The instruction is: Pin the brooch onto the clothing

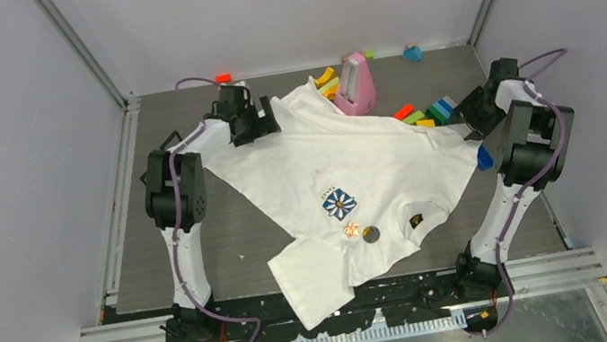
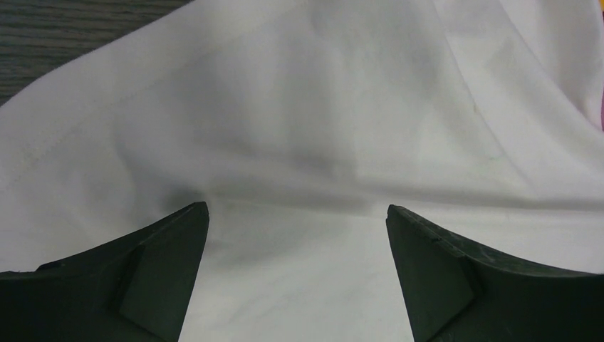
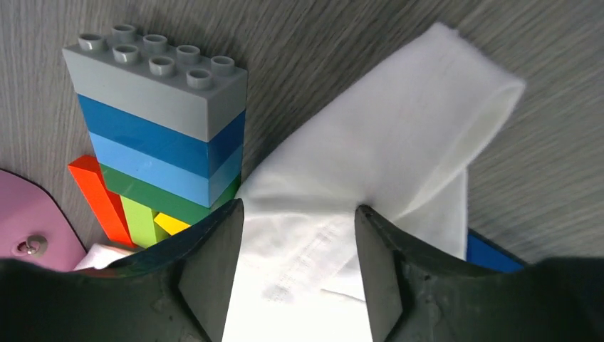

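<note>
Shirt lies mid-desk, brooch loose on it toward the near edge. Left gripper is wide open and empty over the far-left cloth. Right gripper pinches the sleeve by the right edge, beside blocks. Risk: a tug slides the brooch off or topples the blocks.

pale grey walls on three sides; dark wood-grain table; aluminium corner rails.

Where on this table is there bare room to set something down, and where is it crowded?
Bare tabletop lies near-left, between the left arm and the T-shirt. A smaller patch sits near-right, between the shirt and the right arm. The far edge is crowded: pink object and coloured blocks.
</note>
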Controlling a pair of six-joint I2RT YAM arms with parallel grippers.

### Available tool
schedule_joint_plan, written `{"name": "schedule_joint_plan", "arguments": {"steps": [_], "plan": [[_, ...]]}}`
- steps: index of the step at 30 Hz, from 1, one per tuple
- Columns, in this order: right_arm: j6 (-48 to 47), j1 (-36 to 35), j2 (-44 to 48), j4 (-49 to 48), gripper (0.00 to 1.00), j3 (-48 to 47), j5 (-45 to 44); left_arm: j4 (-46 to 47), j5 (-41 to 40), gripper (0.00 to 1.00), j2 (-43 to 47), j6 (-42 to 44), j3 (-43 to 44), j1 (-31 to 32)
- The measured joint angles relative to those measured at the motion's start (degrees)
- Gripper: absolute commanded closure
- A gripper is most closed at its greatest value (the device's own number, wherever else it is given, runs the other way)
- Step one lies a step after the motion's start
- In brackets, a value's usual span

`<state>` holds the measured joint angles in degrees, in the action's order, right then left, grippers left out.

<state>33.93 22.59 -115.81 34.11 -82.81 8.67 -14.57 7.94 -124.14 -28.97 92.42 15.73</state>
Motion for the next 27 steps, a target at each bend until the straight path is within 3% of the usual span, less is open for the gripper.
{"name": "schedule_joint_plan", "arguments": {"steps": [1, 4, 7, 14, 21, 27], "plan": [[-0.6, 0.2, 0.4, 0.1, 0.22, 0.0, -0.2, -1.0, 0.0, 0.0, 0.4, 1.3, 0.0, 0.4], [-1.3, 0.5, 3.3, 0.6, 0.17, 1.2, -1.0, -4.1, -0.3, 0.0, 3.1, 4.2, -0.4, 2.3], [-1.9, 0.5, 9.1, 1.1, 0.16, 4.3, -1.6, -5.1, -0.7, 0.0, 9.2, 5.7, -4.0, 5.4], [-2.6, -1.5, 26.6, 1.7, 0.17, 14.6, -1.0, -5.7, -0.4, 0.0, 29.7, 4.9, -22.3, 18.2], [-2.3, -12.0, 33.6, 1.9, 0.17, 24.3, 0.0, -3.3, 1.9, 0.0, 37.3, -0.7, -40.1, 32.4], [-1.2, -20.0, 34.4, 0.8, 0.18, 29.2, 0.6, 1.4, 2.6, 0.0, 41.9, -5.4, -51.3, 37.0]]}}
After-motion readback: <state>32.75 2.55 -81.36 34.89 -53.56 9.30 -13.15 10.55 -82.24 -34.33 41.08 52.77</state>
